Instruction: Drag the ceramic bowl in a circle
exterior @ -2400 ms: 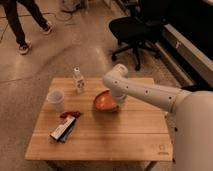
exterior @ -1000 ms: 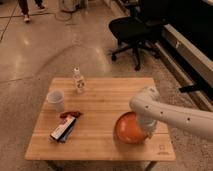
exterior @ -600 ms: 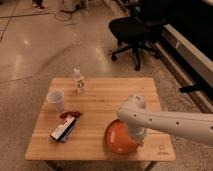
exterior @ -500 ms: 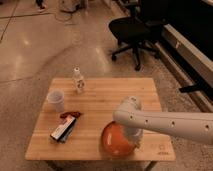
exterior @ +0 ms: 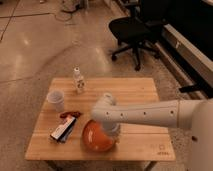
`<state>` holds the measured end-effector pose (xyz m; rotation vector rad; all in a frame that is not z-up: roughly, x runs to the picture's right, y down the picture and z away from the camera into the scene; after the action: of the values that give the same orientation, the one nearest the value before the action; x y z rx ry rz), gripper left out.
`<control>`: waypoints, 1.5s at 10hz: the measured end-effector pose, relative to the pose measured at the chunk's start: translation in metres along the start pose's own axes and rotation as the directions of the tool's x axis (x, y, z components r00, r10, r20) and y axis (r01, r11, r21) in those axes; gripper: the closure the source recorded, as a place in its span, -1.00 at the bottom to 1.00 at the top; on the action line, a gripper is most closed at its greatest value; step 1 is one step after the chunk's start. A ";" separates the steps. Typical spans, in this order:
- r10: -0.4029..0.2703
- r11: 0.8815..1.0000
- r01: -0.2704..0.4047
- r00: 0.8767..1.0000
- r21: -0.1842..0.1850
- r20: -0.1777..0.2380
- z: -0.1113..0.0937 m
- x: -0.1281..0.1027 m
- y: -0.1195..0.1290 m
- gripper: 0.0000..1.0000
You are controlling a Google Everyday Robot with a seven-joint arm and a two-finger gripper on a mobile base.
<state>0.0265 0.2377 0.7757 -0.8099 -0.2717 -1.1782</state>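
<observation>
Jaws [exterior: 111,132] were down at the ceramic bowl [exterior: 97,137], at its right-hand rim, with the white arm [exterior: 150,114] reaching in from the right across the desk [exterior: 135,90]. Couldn't tell how far the jaws were apart or whether they actually had the rim; the wrist housing covered that spot. Bowl sat on the wood at the front edge of the desk, just left of and below the jaws, orange-red inside facing up. Flat snack packet [exterior: 64,131] lay just left of the bowl, close to it; touching or not, couldn't say. Plastic cup [exterior: 56,100] stood further left and back from the jaws, well apart. Small bottle [exterior: 78,80] stood upright behind them, near the back-left part of the desk. Office chair [exterior: 131,31] was on the floor beyond the desk.
</observation>
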 end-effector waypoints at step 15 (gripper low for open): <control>0.304 0.946 -0.312 0.948 0.090 0.088 -0.023 0.123 -0.039 -0.59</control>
<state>0.0350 0.1284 0.8477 -0.7741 -0.2527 -0.8349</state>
